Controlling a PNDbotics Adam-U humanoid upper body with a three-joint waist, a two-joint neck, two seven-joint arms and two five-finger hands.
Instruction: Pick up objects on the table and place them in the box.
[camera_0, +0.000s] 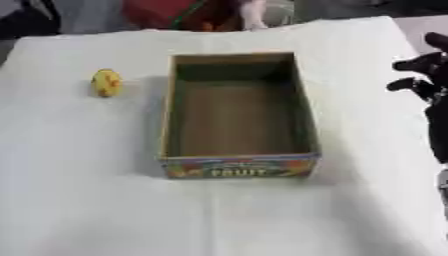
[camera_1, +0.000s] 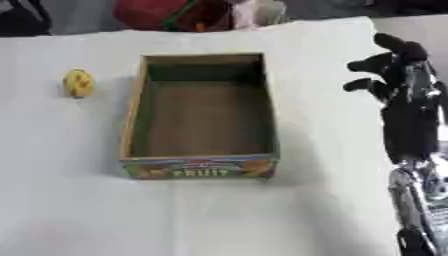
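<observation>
We see the small yellow object (camera_0: 106, 82) on the worktop (camera_0: 79, 200), left of the empty box (camera_0: 234, 162). It seems light and rounded; we would grasp across its sides. Our right hand (camera_1: 398, 75) hovers with fingers relaxed, holding nothing.

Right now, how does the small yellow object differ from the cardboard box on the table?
The small round yellow object with reddish marks is far smaller than the open brown cardboard box with the printed FRUIT front. The yellow object is rounded, while the box is rectangular with straight walls. The yellow object lies to the left of the box, apart from it, and the box holds nothing. Both rest on the white-covered table, and neither is touched by a hand.
</observation>
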